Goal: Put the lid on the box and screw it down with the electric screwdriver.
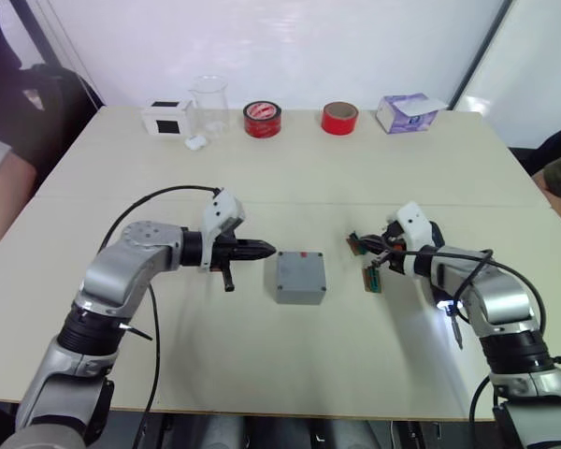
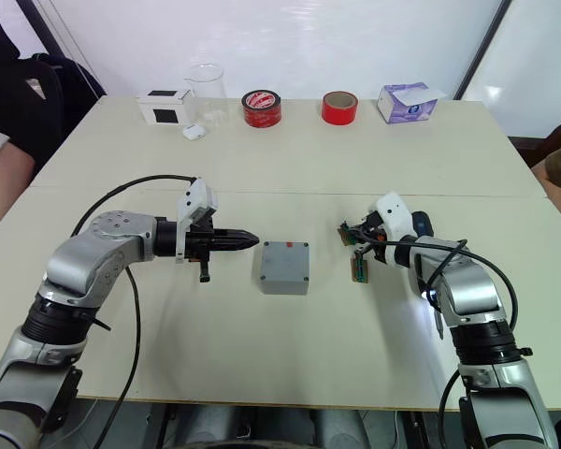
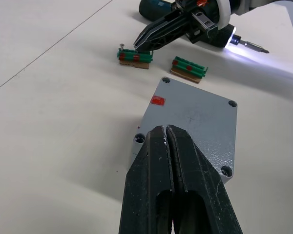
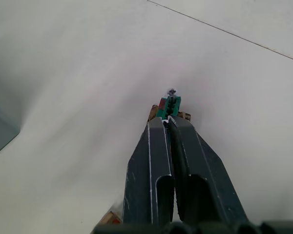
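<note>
The grey lid (image 1: 299, 269), with its small red mark (image 3: 157, 101), lies on the box (image 1: 299, 296) at the middle of the table, and I see holes at its corners. My left gripper (image 1: 266, 250) is shut and empty, its tips just left of the box. My right gripper (image 1: 355, 246) is shut, with its tips against a green strip (image 4: 170, 105) that holds a screw (image 4: 172, 91). The electric screwdriver (image 3: 158, 7) lies under my right forearm with its white light (image 1: 441, 304) on and its bit (image 3: 254, 48) pointing towards me.
A second green strip (image 1: 372, 279) lies right of the box. Along the far edge stand a white box with a black face (image 1: 166, 117), a clear beaker (image 1: 208, 105), two red tape rolls (image 1: 262, 119), and a purple-white carton (image 1: 407, 112). People sit at both sides.
</note>
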Controlling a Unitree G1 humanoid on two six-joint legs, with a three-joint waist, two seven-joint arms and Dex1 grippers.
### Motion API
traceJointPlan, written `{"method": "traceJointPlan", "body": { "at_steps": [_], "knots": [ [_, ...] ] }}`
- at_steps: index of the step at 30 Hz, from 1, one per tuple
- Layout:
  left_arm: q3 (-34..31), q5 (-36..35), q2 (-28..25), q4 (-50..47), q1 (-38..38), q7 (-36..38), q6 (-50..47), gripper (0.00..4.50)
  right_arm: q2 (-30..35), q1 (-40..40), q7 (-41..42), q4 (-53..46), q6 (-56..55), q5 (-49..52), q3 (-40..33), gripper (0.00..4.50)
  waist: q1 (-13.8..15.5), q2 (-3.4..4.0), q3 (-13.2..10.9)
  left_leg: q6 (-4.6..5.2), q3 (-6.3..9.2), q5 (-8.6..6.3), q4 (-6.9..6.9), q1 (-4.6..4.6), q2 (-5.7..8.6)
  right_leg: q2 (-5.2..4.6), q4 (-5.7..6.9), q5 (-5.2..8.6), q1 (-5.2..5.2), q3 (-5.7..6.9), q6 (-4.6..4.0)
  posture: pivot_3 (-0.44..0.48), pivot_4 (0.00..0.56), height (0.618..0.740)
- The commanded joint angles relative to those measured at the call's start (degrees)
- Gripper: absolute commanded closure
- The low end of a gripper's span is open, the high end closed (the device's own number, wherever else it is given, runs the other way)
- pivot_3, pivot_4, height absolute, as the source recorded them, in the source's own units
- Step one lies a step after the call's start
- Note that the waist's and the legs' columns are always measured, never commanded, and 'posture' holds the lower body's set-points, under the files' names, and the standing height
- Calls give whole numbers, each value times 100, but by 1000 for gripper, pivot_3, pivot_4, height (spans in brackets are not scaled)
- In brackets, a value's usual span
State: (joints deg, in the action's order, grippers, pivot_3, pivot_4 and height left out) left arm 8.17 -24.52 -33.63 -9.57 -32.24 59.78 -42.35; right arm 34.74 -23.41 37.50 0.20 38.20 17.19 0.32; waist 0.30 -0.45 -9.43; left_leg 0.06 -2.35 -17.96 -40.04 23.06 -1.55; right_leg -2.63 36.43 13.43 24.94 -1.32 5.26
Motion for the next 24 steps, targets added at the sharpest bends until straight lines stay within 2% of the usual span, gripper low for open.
{"method": "traceJointPlan", "body": {
  "at_steps": [1,15,24],
  "knots": [
    [-71,-106,-39,-92,-43,37,71,4500,-31,-91,-5,-119,-82,7,-106,4458,0,0,0,0,0,0,0,0,0,0,0,0,0,0,0,0,150,740],
    [-49,-89,15,-40,-54,0,120,4500,-52,-91,-27,-164,-23,56,-174,4458,0,0,0,0,0,0,0,-1,0,0,0,0,-1,0,0,0,150,740],
    [-80,-117,-10,-43,8,15,98,4500,-134,-120,-76,-453,339,508,-659,4458,1,0,0,0,0,0,0,0,0,0,0,0,-1,0,0,0,150,740]
  ]
}}
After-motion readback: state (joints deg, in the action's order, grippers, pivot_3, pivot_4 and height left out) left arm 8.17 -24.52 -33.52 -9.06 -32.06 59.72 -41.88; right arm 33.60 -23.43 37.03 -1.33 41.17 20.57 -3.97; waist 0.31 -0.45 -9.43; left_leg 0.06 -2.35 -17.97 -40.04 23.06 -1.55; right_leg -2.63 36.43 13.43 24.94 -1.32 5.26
